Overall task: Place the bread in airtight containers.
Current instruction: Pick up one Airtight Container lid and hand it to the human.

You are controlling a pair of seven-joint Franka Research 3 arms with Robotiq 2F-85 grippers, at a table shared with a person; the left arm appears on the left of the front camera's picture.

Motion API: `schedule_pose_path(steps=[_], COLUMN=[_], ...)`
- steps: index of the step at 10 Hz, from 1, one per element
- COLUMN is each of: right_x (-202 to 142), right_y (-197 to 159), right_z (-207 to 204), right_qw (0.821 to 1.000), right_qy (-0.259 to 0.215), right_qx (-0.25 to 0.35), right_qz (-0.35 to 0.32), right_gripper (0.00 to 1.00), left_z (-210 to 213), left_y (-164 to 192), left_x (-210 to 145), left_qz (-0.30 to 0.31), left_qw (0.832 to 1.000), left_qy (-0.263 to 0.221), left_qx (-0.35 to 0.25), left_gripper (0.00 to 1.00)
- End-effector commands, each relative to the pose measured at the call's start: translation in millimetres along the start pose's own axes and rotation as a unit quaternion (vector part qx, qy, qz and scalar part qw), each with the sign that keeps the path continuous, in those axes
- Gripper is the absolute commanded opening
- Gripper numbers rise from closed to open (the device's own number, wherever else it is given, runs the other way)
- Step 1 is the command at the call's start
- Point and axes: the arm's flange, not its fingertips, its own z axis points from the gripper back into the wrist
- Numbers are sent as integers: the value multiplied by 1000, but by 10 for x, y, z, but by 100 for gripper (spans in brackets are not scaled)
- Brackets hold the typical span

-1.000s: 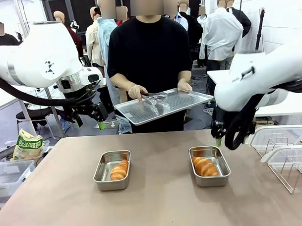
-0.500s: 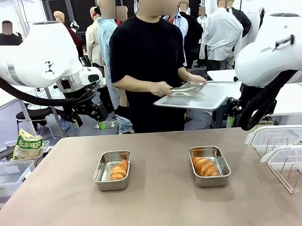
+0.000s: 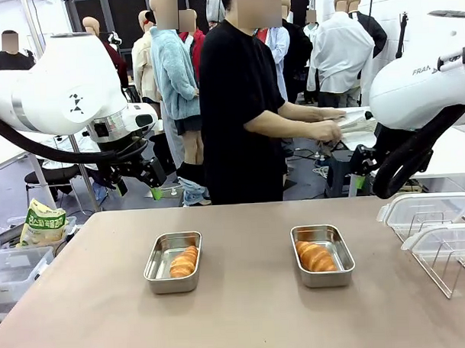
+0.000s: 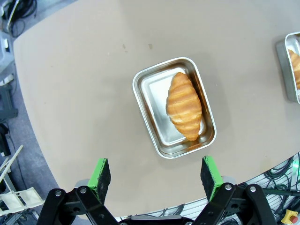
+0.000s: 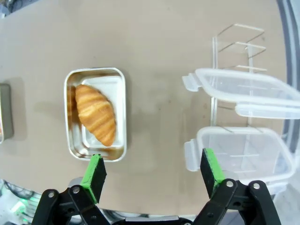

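Observation:
Two steel tins stand open on the brown table, with one piece of bread in each. The left tin [image 3: 153,272] holds a croissant [image 3: 183,261]. The right tin [image 3: 345,263] holds another croissant [image 3: 316,256]. My left gripper [image 3: 155,190] hangs open beyond the table's far left edge. Its wrist view looks down on the left tin [image 4: 157,93] and its croissant [image 4: 183,105], far below the left gripper [image 4: 155,173]. My right gripper [image 3: 359,182] is open, high at the far right. From the right gripper [image 5: 152,171], the right tin [image 5: 111,86] and croissant [image 5: 96,114] lie well below.
Two clear plastic lids [image 5: 243,91] rest on a wire rack [image 3: 437,247] at the table's right edge. A person [image 3: 241,105] stands behind the table, turned to the right, with hands [image 3: 326,130] on a tray off to the side. A snack bag [image 3: 42,223] sits at left.
The person has turned to the right and carried the perforated tray and tongs away from the table. My right arm has lifted and pulled back to the right. The left arm is unmoved.

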Motion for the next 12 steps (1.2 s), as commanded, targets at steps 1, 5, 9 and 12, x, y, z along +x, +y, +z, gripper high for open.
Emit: schedule_pose_path(steps=[1, 5, 9, 12], right_x=[-167, -286, -544, -838], right_y=[-475, -923, -1267, -1485], right_z=[241, 67, -55, 33], right_qw=[996, 913, 793, 793], right_qy=[-39, -4, 3, 72], right_qx=[-9, 51, 16, 74], right_qz=[85, 404, 609, 601], right_gripper=[100, 100, 100, 100], left_z=[12, 12, 12, 12], left_y=[-2, -2, -2, -2], left_x=[5, 5, 5, 5], left_qz=[8, 8, 8, 8], left_qw=[1000, 1000, 1000, 1000], left_qy=[1, 1, 1, 1], left_qx=[12, 12, 12, 12], left_gripper=[100, 100, 100, 100])
